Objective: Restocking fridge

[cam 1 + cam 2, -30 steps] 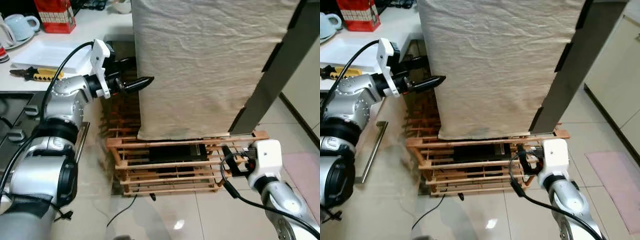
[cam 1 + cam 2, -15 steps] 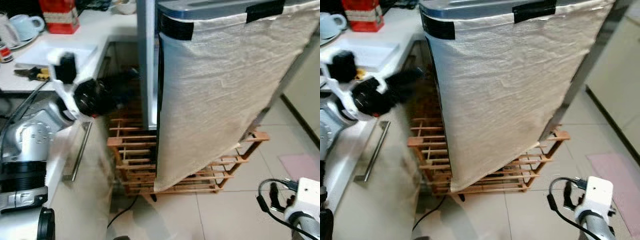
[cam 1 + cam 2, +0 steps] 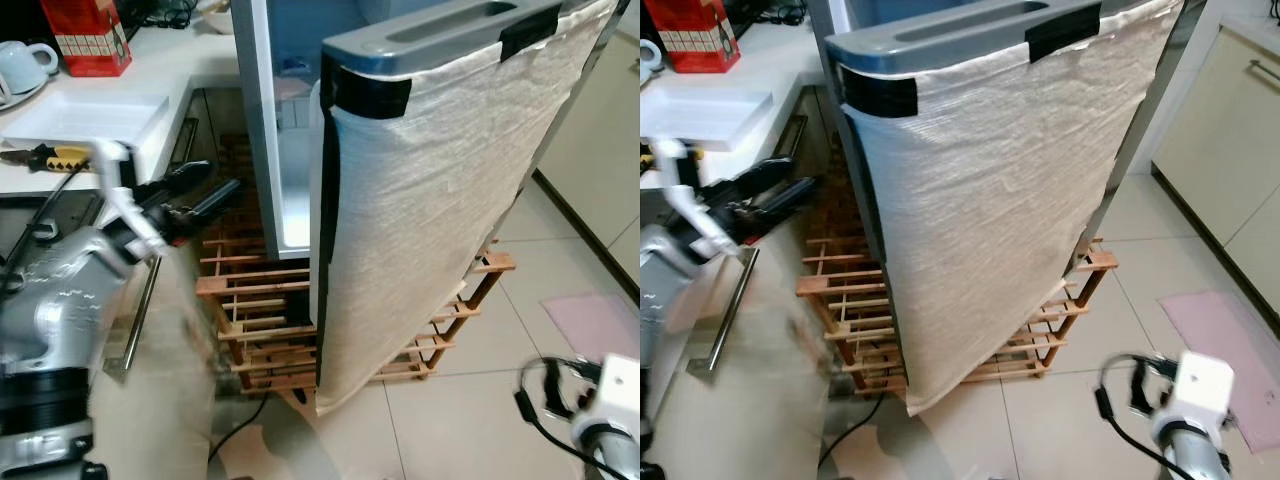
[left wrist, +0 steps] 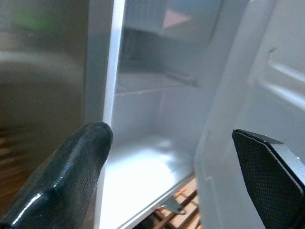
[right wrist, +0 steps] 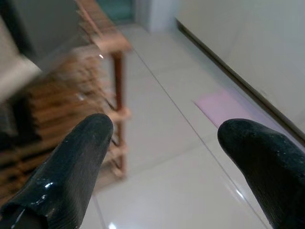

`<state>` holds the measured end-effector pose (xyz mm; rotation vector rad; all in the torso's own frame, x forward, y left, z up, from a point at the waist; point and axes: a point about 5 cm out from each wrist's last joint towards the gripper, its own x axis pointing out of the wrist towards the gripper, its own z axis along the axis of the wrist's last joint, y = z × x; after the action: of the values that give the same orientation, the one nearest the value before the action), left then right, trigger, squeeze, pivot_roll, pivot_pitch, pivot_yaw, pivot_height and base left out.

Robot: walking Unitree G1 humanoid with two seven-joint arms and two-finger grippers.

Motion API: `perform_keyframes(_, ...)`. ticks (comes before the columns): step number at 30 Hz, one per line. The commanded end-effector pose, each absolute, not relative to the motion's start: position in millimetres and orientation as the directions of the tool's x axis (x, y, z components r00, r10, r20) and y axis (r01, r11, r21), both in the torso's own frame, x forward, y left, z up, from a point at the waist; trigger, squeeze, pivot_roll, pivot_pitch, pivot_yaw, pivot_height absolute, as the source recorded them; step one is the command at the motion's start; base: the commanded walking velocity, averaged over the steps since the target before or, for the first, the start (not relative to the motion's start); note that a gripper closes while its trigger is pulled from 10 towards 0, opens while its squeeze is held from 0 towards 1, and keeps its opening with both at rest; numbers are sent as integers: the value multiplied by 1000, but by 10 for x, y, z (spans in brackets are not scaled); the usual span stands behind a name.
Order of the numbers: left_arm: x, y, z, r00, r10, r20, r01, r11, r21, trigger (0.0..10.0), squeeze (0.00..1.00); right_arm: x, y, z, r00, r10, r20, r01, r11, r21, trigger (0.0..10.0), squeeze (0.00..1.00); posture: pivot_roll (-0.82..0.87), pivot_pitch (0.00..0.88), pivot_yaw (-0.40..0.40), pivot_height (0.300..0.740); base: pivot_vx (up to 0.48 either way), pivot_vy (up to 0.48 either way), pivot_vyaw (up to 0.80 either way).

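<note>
Beside the counter (image 3: 180, 60), the left gripper (image 3: 205, 188), jaws parted and empty, faces the open fridge (image 3: 285, 150). Right gripper (image 5: 167, 157): jaws apart, empty, above the floor (image 5: 162, 143).

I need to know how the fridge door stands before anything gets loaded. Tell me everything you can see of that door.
The fridge door is swung open. Its outer face is covered by a creased off-white cloth, fixed at the top corners with black tape. The top edge is grey plastic with a long recess. The inner liner looks white. Its lower edge hangs in front of the wooden rack. The left hand hovers open beside the opening, not touching the door.
</note>
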<state>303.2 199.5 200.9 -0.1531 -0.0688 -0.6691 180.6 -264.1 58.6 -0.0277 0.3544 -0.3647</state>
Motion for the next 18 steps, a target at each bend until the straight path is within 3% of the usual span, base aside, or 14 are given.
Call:
perform_keyframes(1, 3033, 1955, 1975, 847, -524, 92, 529, 847, -54, 10000, 0, 1868, -2577, 700, 906, -311, -287, 305, 950, -66, 10000, 0, -82, 16, -5, 740, 0, 0, 0)
perform_keyframes(9, 2891, 1741, 1864, 900, -416, 126, 412, 909, 64, 10000, 0, 2045, -2411, 935, 969, -179, -169, 172, 983, -57, 10000, 0, -68, 17, -10, 740, 0, 0, 0)
perform_keyframes(18, 2740, 1618, 1553, 932, -362, 25, 361, 932, 36, 10000, 0, 2126, -2154, 1059, 992, -57, -108, 50, 996, -72, 10000, 0, -62, 18, -8, 740, 0, 0, 0)
